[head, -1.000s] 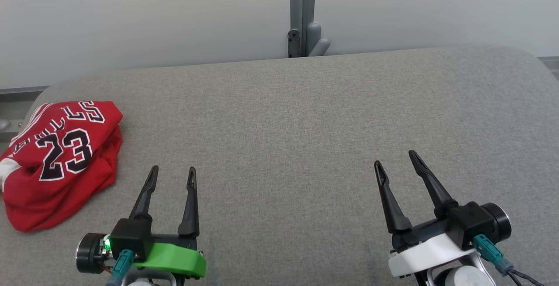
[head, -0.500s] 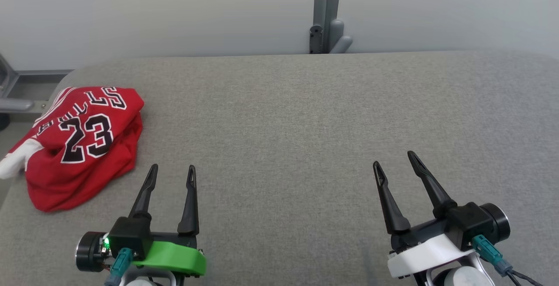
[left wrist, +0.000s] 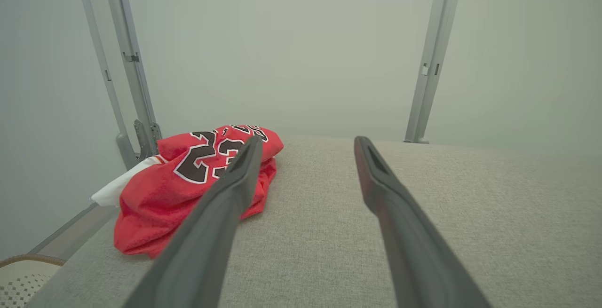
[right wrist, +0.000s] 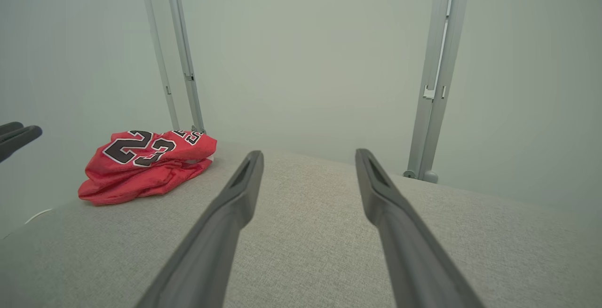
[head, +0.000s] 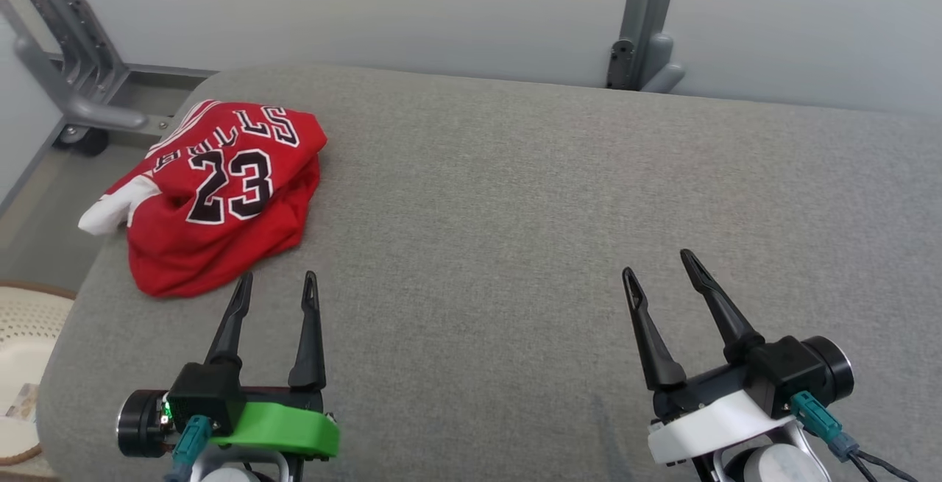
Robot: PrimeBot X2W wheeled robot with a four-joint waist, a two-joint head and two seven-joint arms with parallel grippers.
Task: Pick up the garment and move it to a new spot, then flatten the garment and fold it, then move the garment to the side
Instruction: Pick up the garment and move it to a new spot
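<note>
The garment [head: 221, 195] is a red jersey with a black "23", lying bunched at the far left end of the grey padded table [head: 515, 210], a white part hanging over the left edge. It also shows in the left wrist view [left wrist: 188, 181] and the right wrist view [right wrist: 141, 162]. My left gripper [head: 276, 280] stands open just in front of the garment, apart from it, with nothing between its fingers. My right gripper [head: 659, 261] is open over bare table at the lower right, far from the garment.
Grey metal frame posts [head: 647, 18] stand behind the table against a pale wall, with more frame tubing [head: 66, 92] at the far left. A pale perforated object [head: 22, 364] sits beside the table's left end.
The head camera has turned left, so the whole picture has shifted right. Both grippers stay open but have moved and turned too. The garment lies as before.
</note>
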